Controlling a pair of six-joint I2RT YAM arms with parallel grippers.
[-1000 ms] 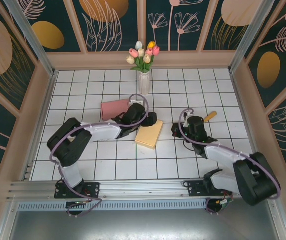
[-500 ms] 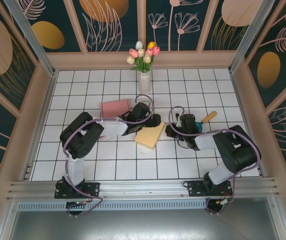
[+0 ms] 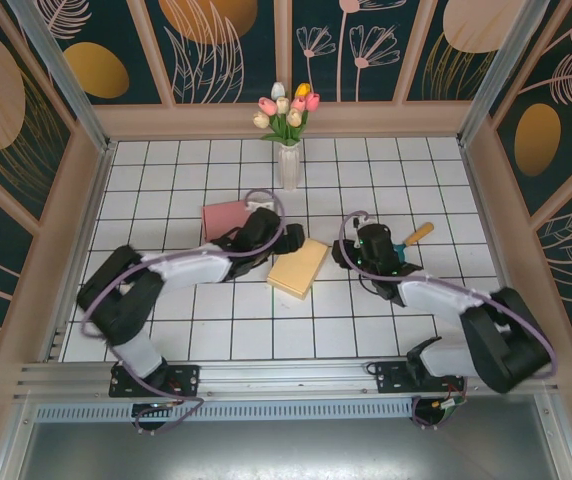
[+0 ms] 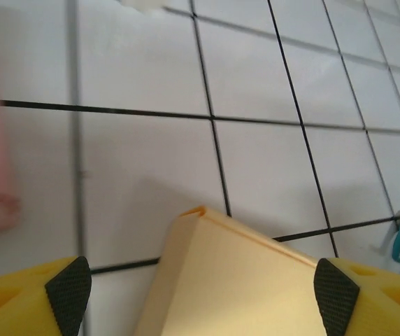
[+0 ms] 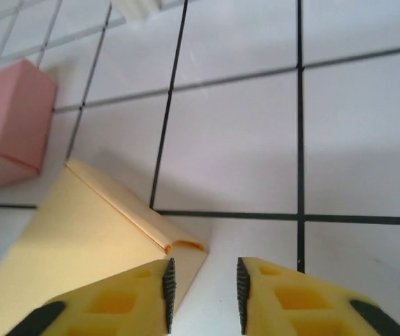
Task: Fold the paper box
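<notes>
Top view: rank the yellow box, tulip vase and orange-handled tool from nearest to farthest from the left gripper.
1. yellow box, directly at the left gripper
2. tulip vase, behind, near the back wall
3. orange-handled tool, off to the right

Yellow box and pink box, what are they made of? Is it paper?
Yellow box: looks like thin matte card or stiff paper. Its edge shows a folded-over crease, and there is no shine. Pink box: probably the same kind of matte card, with sharp folded corners, though it looks a bit blurry.
</notes>
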